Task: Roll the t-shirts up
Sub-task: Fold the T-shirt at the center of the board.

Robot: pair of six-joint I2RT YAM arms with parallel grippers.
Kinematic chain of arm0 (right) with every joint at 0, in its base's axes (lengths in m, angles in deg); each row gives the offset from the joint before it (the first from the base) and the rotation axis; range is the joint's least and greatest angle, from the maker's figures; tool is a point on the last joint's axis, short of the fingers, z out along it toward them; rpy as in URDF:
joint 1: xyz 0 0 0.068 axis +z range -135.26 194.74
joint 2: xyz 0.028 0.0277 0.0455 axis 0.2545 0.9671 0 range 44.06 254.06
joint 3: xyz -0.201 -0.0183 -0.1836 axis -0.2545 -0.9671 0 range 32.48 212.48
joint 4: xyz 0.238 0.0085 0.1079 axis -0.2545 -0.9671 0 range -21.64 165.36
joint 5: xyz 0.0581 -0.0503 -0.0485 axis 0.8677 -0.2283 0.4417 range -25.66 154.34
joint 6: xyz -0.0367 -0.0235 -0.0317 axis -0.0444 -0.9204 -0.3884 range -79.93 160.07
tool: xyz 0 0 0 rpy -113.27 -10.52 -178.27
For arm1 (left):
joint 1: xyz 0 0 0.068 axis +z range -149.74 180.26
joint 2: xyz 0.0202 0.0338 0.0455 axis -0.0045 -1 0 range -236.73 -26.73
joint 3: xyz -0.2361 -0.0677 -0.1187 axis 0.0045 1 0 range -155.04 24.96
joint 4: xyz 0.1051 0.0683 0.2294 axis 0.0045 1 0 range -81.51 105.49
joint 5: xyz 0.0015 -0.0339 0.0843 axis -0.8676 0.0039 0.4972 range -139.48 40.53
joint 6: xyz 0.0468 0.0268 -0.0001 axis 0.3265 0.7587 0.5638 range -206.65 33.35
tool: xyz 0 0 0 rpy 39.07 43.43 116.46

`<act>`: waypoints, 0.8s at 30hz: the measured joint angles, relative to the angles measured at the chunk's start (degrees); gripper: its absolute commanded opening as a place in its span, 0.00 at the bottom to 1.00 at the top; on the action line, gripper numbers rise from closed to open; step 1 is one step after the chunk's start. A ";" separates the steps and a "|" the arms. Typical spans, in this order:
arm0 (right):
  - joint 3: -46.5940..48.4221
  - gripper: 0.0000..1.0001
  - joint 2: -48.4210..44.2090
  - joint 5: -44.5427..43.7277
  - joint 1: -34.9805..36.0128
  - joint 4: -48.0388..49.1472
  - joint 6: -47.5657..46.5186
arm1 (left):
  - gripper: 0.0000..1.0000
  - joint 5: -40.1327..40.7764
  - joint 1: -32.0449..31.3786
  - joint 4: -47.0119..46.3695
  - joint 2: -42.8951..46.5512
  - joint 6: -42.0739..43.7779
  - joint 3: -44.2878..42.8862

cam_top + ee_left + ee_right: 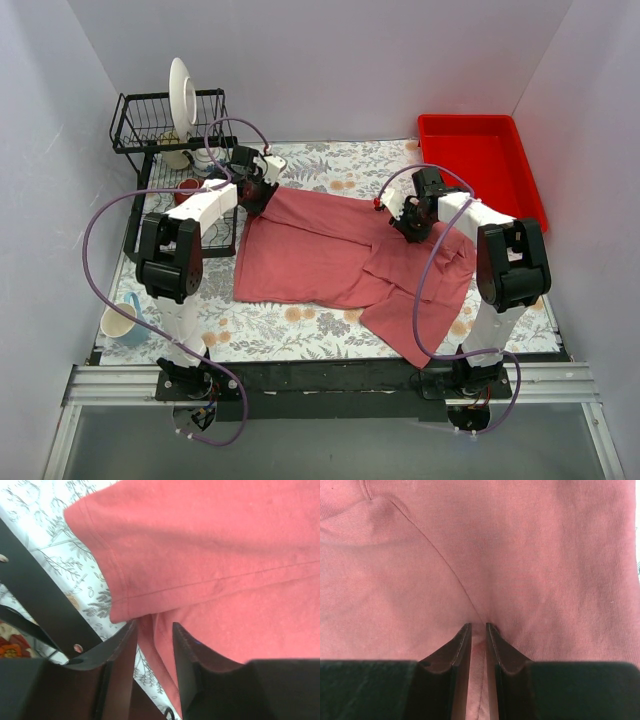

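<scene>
The salmon-pink t-shirt lies spread on the floral mat, with a flap folded over at its near right. My left gripper is at the shirt's far left corner. In the left wrist view its jaws stand apart, astride the shirt's edge, with fabric and some mat showing in the gap. My right gripper is on the shirt's far right part. In the right wrist view its jaws are nearly closed, pinching a ridge of the shirt.
A bright-red plastic tray stands at the back right. A black wire dish rack holding a white plate stands at the back left, close to my left gripper. A mug sits at the near left, on the mat.
</scene>
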 measured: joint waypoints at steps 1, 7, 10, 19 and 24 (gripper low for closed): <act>0.00 0.24 -0.02 0.00 0.00 -0.09 0.04 | 0.27 0.07 0.00 0.35 -0.13 -0.07 0.04; 0.90 0.24 -0.07 0.02 0.00 -1.20 0.20 | 0.27 0.09 -0.04 2.01 -0.35 -0.13 0.26; 1.84 0.24 -0.07 0.02 -0.02 -1.53 0.24 | 0.27 0.07 -0.04 1.99 -1.31 -0.52 0.26; 3.69 0.23 -0.02 0.02 -0.02 -1.92 0.44 | 0.16 0.94 -0.09 2.12 -5.38 -0.44 0.26; 3.80 0.21 0.17 0.02 -0.02 -1.95 0.52 | 0.00 3.08 -0.07 1.68 -6.19 -0.85 0.26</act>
